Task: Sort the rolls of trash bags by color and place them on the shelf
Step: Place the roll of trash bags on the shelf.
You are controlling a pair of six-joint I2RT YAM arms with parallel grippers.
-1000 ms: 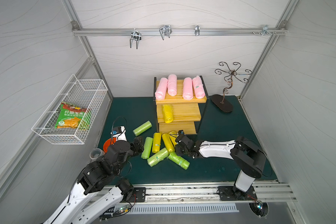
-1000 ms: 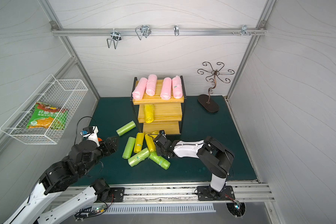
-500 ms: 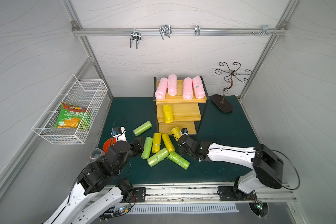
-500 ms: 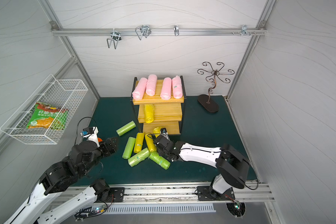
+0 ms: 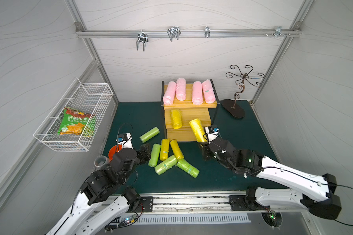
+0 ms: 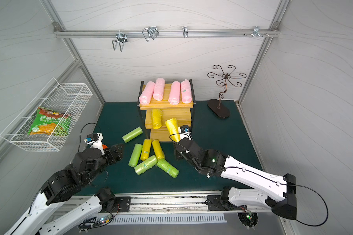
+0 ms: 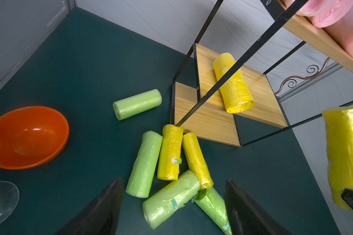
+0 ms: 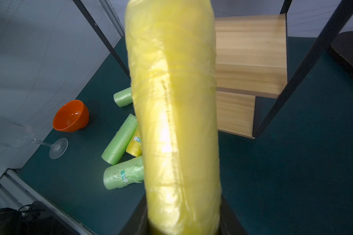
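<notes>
Yellow roll [image 5: 196, 129] has risen in right hand [image 5: 202, 143], crinkly, seemingly unlabelled

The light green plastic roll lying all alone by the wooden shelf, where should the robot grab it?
Grab the lone light green plastic roll around its middle, coming straight down, fingers on its two long sides. It lies flat on the dark green mat, touching nothing, so both sides look free.
</notes>
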